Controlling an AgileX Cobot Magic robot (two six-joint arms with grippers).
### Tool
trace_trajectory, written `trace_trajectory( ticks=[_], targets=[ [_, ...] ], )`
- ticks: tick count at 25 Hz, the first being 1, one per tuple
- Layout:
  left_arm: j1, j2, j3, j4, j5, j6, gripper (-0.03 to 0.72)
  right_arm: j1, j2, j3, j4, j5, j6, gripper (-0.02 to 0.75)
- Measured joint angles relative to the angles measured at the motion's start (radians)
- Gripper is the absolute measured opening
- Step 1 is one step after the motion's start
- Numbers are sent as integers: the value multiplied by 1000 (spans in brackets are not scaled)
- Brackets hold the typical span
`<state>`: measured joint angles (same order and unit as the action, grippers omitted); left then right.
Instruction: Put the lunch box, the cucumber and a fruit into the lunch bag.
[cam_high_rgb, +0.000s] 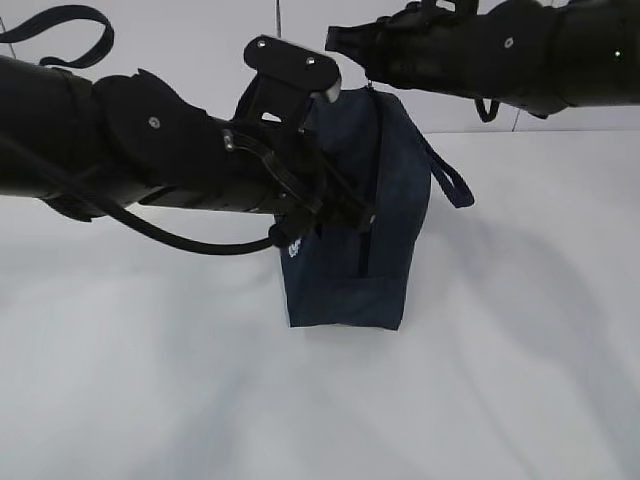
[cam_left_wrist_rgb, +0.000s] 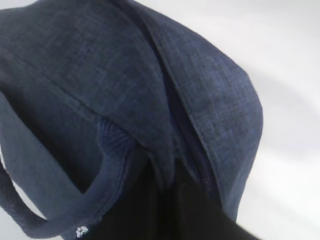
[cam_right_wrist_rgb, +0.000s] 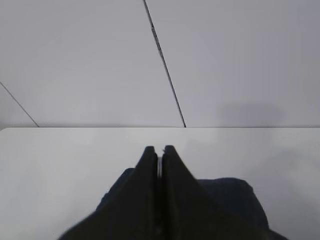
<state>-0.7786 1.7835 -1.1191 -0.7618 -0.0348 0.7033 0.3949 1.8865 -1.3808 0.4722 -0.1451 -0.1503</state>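
Exterior view shows us the lunch bag (cam_high_rgb: 350, 240) standing on the table (cam_high_rgb: 520, 380), soft limp fabric best held by its handle (cam_high_rgb: 450, 180) or zipper edge, both end effectors clenched, the left end effector (cam_high_rgb: 340, 215) probably pinching cloth, the right end effector (cam_right_wrist_rgb: 159, 165) above it.

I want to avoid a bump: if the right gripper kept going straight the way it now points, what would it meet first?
Probably nothing close: the right gripper, shut, points over the lunch bag across the bare table toward the back wall. Depth is unclear.
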Motion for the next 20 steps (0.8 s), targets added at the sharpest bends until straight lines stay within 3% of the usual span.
trace_trajectory(
  ticks=[12, 20],
  targets=[
    [-19, -1, 9, 26, 17, 0, -8, -70, 123, -177, 0, 165, -7, 0],
    [-19, -52, 100, 28, -2, 0, -8, -89, 215, -317, -2, 322, -9, 0]
  ],
)
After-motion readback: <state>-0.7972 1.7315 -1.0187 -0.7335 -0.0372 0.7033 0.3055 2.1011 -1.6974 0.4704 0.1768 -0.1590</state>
